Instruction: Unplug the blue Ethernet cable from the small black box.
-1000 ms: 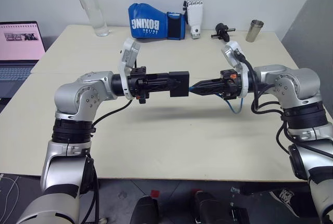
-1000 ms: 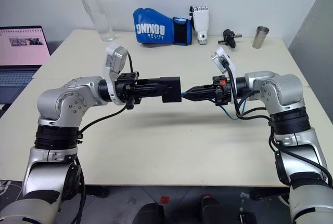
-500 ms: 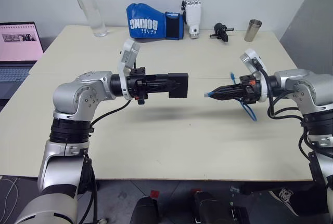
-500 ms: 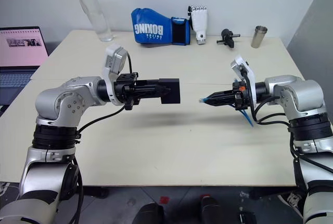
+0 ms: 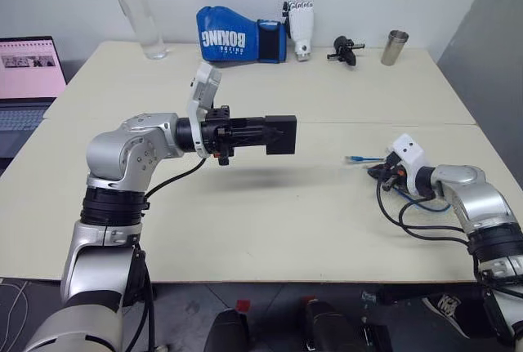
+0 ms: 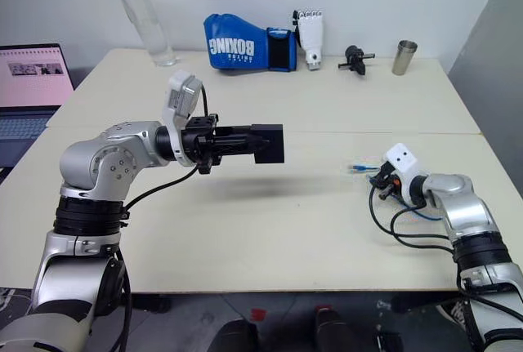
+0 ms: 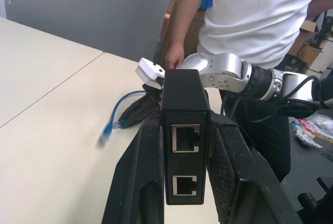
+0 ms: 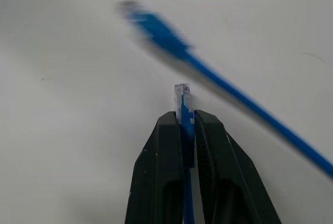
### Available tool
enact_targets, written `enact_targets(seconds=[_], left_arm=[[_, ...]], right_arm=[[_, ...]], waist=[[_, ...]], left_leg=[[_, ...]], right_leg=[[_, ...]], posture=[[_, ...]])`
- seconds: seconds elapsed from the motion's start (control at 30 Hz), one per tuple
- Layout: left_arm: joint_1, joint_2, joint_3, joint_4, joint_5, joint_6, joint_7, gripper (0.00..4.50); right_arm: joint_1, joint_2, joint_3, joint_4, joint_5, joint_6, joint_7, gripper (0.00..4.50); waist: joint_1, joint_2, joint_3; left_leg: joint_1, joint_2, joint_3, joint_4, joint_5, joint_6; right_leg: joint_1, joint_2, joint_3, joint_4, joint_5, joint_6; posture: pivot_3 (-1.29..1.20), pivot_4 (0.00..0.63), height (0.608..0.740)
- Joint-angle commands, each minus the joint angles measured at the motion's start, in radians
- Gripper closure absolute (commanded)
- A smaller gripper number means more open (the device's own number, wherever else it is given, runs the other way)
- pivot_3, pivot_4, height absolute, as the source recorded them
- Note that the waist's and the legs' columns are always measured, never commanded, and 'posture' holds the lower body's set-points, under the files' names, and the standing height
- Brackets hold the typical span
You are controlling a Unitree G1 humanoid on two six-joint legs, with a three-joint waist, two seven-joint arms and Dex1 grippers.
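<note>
My left gripper [image 5: 271, 133] is shut on the small black box [image 5: 283, 134] and holds it level in the air above the table's middle. In the left wrist view the box [image 7: 184, 130] shows two Ethernet ports, both with nothing in them. Low over the table at the right, my right gripper [image 5: 377, 171] is shut on the blue Ethernet cable [image 5: 409, 199]. A clear plug [image 8: 182, 91] sticks out just past its fingertips. The cable's other end [image 5: 354, 158] lies on the table beside that gripper, and the rest loops behind the wrist.
Along the table's far edge stand a clear bottle [image 5: 135, 5], a blue boxing glove [image 5: 237, 35], a white robot hand [image 5: 301, 25], a black gadget [image 5: 345, 46] and a metal cup [image 5: 395, 46]. A laptop [image 5: 29, 74] sits at the left. A person [image 7: 250, 16] stands beyond the table's right side.
My right gripper has carried the cable away from the box, to the right and down to the table. The left gripper has kept the box still.
</note>
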Motion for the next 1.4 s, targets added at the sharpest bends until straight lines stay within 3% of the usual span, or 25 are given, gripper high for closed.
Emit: enact_targets(seconds=[0.03, 0.43, 0.57, 0.77, 0.9, 1.03, 1.13, 1.27, 1.4], left_arm=[[-0.021, -0.002, 0.005, -0.015, -0.001, -0.018, -0.005, 3.73], [-0.013, -0.007, 0.008, -0.019, 0.001, -0.021, -0.010, 3.73], [0.004, 0.023, 0.020, -0.020, 0.011, -0.030, -0.018, 3.73], [0.014, 0.049, 0.053, 0.020, 0.032, -0.065, 0.015, 3.73], [0.018, 0.020, 0.082, 0.029, 0.043, -0.092, 0.096, 3.73], [0.011, 0.008, 0.093, 0.081, 0.095, -0.168, 0.157, 3.73], [-0.012, -0.015, 0.116, 0.246, 0.215, -0.334, 0.318, 3.73], [0.017, -0.057, 0.120, 0.353, 0.335, -0.501, 0.488, 3.73], [0.043, -0.103, 0.123, 0.448, 0.433, -0.612, 0.650, 3.73]], right_arm=[[0.028, -0.005, -0.019, -0.071, 0.007, 0.032, 0.015, 3.64], [0.017, -0.061, -0.056, -0.207, 0.056, 0.129, 0.100, 0.91], [-0.019, -0.113, -0.130, -0.357, 0.159, 0.280, 0.134, 0.06], [-0.101, -0.105, -0.338, -0.594, 0.536, 0.604, 0.170, 0.06], [-0.205, 0.002, -0.444, -0.690, 0.751, 0.771, 0.017, 0.06], [-0.127, 0.032, -0.415, -0.802, 0.754, 0.741, -0.063, 0.06], [-0.045, 0.076, -0.392, -0.848, 0.729, 0.690, -0.130, 0.06], [-0.007, 0.184, -0.312, -0.866, 0.623, 0.565, -0.268, 0.06], [0.065, 0.227, -0.183, -0.918, 0.537, 0.457, -0.285, 0.06]], waist=[[0.001, 0.000, 0.000], [0.006, 0.000, 0.000], [0.006, 0.000, 0.000], [0.007, 0.001, 0.000], [0.007, 0.000, 0.000], [0.014, 0.000, 0.000], [0.014, 0.000, 0.000], [0.008, 0.000, 0.000], [0.011, 0.000, 0.000]], left_leg=[[0.000, 0.000, -0.001, 0.000, 0.000, 0.000], [-0.001, 0.000, 0.000, 0.000, 0.000, 0.000], [-0.001, 0.000, 0.000, 0.000, 0.000, 0.000], [-0.001, 0.000, -0.002, 0.000, 0.000, 0.000], [-0.001, 0.000, -0.003, 0.000, 0.000, 0.000], [-0.002, 0.000, -0.004, 0.000, 0.000, 0.001], [-0.003, -0.001, -0.004, 0.000, 0.000, 0.001], [-0.002, -0.001, -0.003, 0.001, 0.000, 0.001], [-0.003, 0.000, -0.004, 0.000, 0.000, 0.001]], right_leg=[[0.000, 0.000, 0.000, 0.000, 0.000, 0.000], [0.000, 0.000, 0.000, -0.001, 0.000, 0.000], [0.000, 0.000, 0.000, -0.001, 0.000, 0.000], [0.000, 0.000, -0.001, -0.001, 0.000, 0.000], [0.000, 0.000, -0.001, -0.001, 0.000, 0.000], [0.001, 0.000, -0.001, -0.001, 0.000, 0.000], [0.001, -0.001, -0.001, -0.002, 0.000, 0.000], [0.000, -0.001, -0.001, -0.001, 0.000, 0.000], [0.000, -0.001, -0.001, -0.001, 0.000, 0.000]], posture=[[0.00, 0.150, 0.740], [0.00, 0.150, 0.740], [0.00, 0.150, 0.740], [0.00, 0.150, 0.740], [0.00, 0.150, 0.740], [0.00, 0.150, 0.740], [0.00, 0.150, 0.740], [0.00, 0.150, 0.740], [0.00, 0.150, 0.740]])
